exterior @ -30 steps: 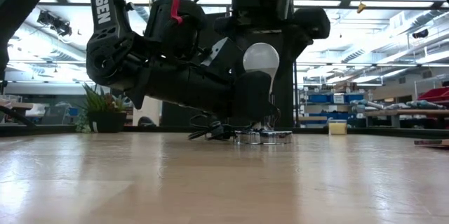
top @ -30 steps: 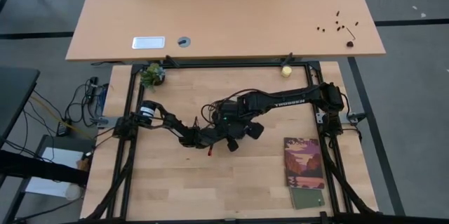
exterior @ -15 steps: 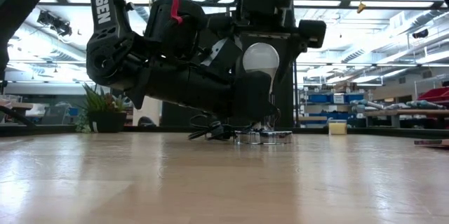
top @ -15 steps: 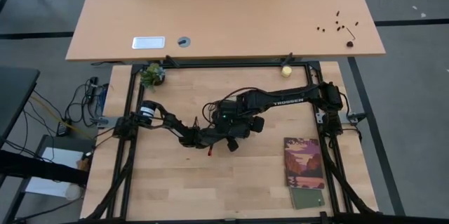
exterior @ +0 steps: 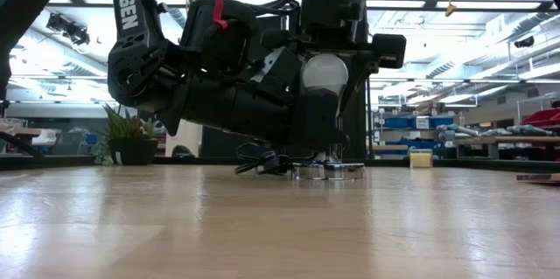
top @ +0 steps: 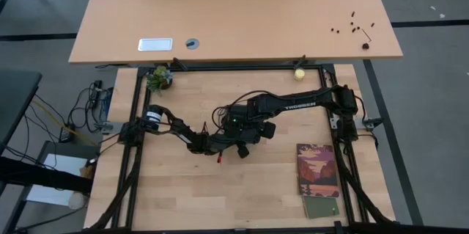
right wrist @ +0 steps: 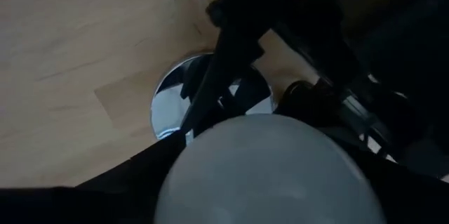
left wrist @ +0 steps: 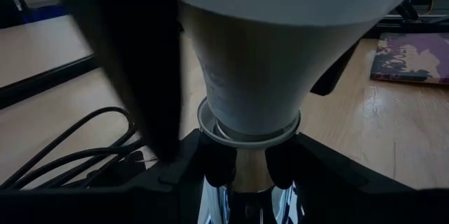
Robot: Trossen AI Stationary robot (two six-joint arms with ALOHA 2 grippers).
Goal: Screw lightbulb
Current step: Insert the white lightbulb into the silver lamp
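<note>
The white lightbulb stands upright with its base in the silver socket, whose round disc rests on the table's middle. My left gripper reaches in level from the table's left and is shut on the socket below the bulb. My right gripper hangs over the bulb, pointing down, with its fingers closing around the globe. In the high view both grippers overlap and hide the bulb. My left gripper pinches the socket's shiny upright neck, just under the bulb's white collar, between its two fingers. It comes in nearly level from the table's left. The socket's disc stays on the table. My right gripper takes the lightbulb's round globe between its two fingers, one on each side. It comes from above, pointing down. The bulb stands upright in the socket.
The socket's black cord lies looped on the table behind it. A booklet and a small green card lie near the right front. A yellowish cylinder and a potted plant sit at the far edge.
My right gripper has rolled about its downward-pointing axis above the bulb, and its fingers have come closer together around the globe. The bulb, the socket and my left gripper have stayed in place.
</note>
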